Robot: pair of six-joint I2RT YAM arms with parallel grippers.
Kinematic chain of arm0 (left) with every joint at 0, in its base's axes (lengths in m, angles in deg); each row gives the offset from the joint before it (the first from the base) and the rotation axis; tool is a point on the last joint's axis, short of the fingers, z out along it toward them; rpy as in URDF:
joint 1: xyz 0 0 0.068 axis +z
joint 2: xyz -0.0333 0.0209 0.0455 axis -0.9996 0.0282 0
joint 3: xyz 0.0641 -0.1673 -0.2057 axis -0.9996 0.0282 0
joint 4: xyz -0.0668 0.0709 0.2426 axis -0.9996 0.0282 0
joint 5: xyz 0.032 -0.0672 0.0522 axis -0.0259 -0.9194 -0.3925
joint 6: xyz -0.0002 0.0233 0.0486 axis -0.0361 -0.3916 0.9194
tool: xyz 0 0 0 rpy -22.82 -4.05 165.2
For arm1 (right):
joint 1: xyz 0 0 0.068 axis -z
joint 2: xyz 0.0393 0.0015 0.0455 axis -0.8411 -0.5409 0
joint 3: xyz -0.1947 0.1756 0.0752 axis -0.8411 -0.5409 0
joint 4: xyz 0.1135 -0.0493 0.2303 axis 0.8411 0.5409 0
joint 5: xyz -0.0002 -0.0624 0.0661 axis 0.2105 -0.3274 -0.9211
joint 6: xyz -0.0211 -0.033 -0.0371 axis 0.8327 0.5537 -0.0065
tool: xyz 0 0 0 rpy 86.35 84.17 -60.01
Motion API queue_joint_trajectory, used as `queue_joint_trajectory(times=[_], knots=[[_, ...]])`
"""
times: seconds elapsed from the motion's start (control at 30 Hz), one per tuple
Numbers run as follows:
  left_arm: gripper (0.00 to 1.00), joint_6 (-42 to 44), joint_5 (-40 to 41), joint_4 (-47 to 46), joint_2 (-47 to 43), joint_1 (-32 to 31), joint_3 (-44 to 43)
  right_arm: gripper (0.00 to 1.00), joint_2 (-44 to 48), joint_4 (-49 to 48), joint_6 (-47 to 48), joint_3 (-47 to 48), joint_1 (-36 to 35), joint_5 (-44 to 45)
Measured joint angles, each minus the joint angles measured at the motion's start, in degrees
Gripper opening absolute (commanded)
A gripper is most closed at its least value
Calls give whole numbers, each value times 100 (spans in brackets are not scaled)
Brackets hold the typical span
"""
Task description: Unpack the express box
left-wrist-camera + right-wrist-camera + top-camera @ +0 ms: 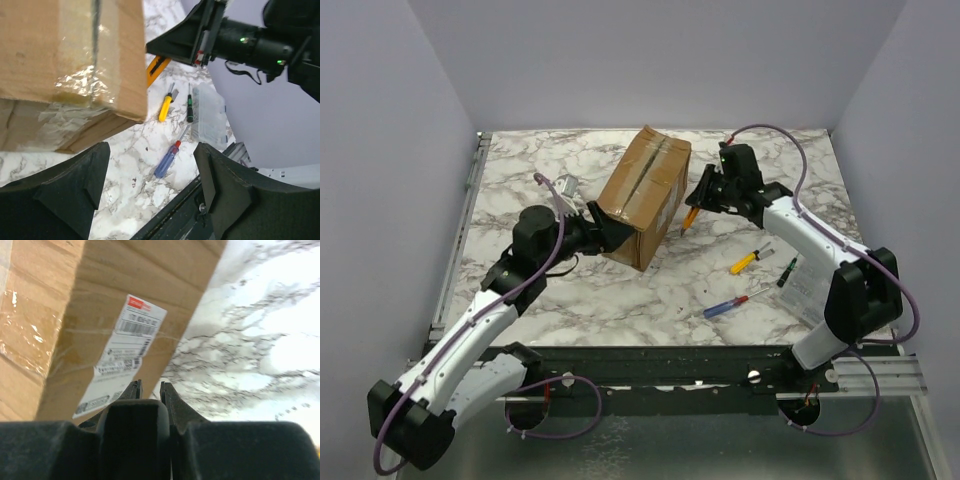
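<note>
**Box at mid-worktop, one claw spread, the other pinching a cutter**

White marble-patterned worktop (620,290) with grey veins, closed in on three sides by plain pale walls (380,150). Metal rail (458,240) down the left edge, dark frame (670,362) along the near edge, with both arm bases on it.

Express box (645,190) toward the back middle, turned askew to the worktop's edges. Brown cardboard, glossy tape (80,87) along the top seam and crinkled over a corner, white label (125,347) on the side toward the right arm.

Left claw (605,228): spread wide, nothing between the fingers (75,185). Sits high at the box's near end, with the near right corner just ahead in the wrist view. Contact with the cardboard impossible to tell.

Right claw (700,203): nearly pressed together, only a thin slit between the tips in its own view. Pinches an orange cutter (689,220), slanted down beside the labelled side of the box, tip close to the worktop. Faces the label from close by.

On the right half, apart from the box:
- yellow screwdriver (748,262), nearest the cutter
- red-and-blue screwdriver (725,306), nearer the front edge
- small green-and-black screwdriver (787,272), just beside a clear plastic case (810,288) under the right arm
</note>
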Motion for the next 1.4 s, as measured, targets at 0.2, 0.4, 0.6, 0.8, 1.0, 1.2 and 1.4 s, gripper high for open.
queue_joint_trajectory(times=[0.2, 0.4, 0.6, 0.8, 1.0, 1.2, 1.4], knots=[[80, 935, 0, 376, -1014, 0, -326, 0, 780, 120, 175, -450, 127, 267], [90, 1941, 358, 1296, -680, -2, -1650, 0, 1130, 96, 186, -997, 125, 177], [90, 2350, 1648, 1862, 273, 7, -2754, 0, 1139, 61, -50, -1471, 125, -166], [88, 2192, 1526, 2026, 1541, 350, -3195, 1, 1145, -133, -264, -1486, 125, -404], [86, 1784, 780, 1878, 2164, 1106, -2973, 0, 754, -188, -391, -1082, 125, -621], [85, 1515, 122, 1412, 2358, 1342, -2509, 0, 240, -195, -400, -424, 122, -741], [84, 1106, -472, 804, 2361, 1327, -1790, 0, -52, -240, -444, -76, 122, -916]])
